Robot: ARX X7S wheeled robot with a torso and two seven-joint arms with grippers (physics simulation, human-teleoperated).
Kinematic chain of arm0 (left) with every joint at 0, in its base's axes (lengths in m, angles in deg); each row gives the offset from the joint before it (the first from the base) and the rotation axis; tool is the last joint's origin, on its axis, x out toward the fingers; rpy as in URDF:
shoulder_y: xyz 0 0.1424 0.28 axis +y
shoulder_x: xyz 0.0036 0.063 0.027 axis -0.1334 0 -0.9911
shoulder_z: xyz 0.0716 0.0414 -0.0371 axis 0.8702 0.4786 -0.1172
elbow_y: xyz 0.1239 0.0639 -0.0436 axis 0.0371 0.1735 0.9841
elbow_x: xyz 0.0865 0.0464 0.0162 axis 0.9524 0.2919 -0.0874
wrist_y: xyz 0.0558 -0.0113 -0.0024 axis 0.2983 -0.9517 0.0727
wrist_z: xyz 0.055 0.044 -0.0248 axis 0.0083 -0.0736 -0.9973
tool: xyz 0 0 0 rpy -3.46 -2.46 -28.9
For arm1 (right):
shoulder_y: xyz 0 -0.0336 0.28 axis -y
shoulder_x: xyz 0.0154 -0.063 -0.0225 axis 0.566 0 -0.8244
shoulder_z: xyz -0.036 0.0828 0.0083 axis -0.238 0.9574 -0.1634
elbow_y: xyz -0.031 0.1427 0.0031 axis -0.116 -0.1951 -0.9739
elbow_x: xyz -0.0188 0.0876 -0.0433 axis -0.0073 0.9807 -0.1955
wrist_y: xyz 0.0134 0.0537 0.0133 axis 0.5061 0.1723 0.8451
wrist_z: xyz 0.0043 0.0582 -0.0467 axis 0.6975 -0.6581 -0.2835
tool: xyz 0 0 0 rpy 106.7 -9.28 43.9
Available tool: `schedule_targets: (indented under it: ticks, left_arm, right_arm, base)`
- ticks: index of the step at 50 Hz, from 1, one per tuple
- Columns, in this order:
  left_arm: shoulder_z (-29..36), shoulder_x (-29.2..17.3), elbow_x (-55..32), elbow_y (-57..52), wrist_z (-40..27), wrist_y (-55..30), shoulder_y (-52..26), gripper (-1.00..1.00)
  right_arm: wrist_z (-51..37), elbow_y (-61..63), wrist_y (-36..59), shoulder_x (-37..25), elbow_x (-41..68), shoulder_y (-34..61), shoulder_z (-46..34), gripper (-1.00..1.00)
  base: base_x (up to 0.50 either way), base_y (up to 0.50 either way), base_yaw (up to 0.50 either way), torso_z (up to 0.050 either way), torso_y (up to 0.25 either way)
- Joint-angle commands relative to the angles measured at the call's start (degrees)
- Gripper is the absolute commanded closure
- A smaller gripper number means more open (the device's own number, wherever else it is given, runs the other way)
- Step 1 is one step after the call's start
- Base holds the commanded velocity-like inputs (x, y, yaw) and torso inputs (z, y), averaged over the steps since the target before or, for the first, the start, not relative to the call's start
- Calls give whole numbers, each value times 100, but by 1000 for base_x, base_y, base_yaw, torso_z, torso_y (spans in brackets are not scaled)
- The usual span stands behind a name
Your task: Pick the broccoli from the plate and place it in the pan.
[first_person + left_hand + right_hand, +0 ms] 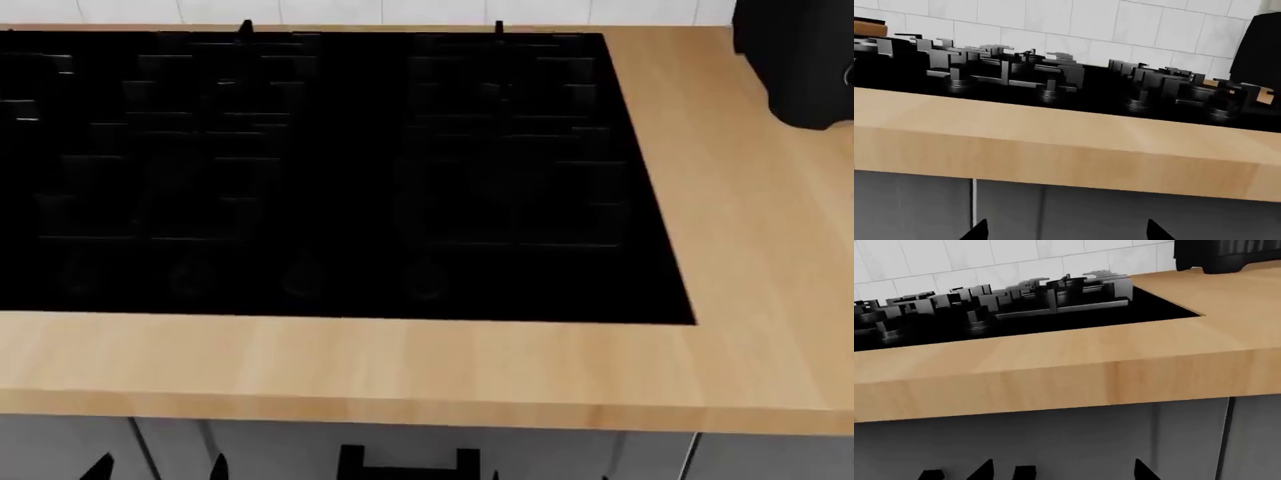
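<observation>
None of broccoli, plate or pan in view, just counter [400,370] w/ black hob [320,170]; both grippers' state can't tell; broccoli prob light, crumbly, so pinch stalk.

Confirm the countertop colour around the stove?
Light-brown wood grain countertop; black stove. Clearest in the head view.
</observation>
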Motion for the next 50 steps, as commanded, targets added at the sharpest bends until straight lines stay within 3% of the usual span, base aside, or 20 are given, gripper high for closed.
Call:
schedule_targets:
  ticks: [1,47,50]
  left_arm:
    - [73,-125,-430,-44,71,-17,17,-100]
    - [291,-464,-823,-213,-173,-239,-71,-100]
    - [362,-728,-318,-619,-425,-313,-61,-100]
  right_arm:
    - [3,86,94,-82,372,-14,-63,-100]
    - [-362,121,12,-339,466,82,-494,-100]
    - [-793,771,867,-379,815,407,-203,-100]
  base:
    - [0,0,0,50,0]
    - [0,0,0,47,6]
    - [0,0,0,50,31]
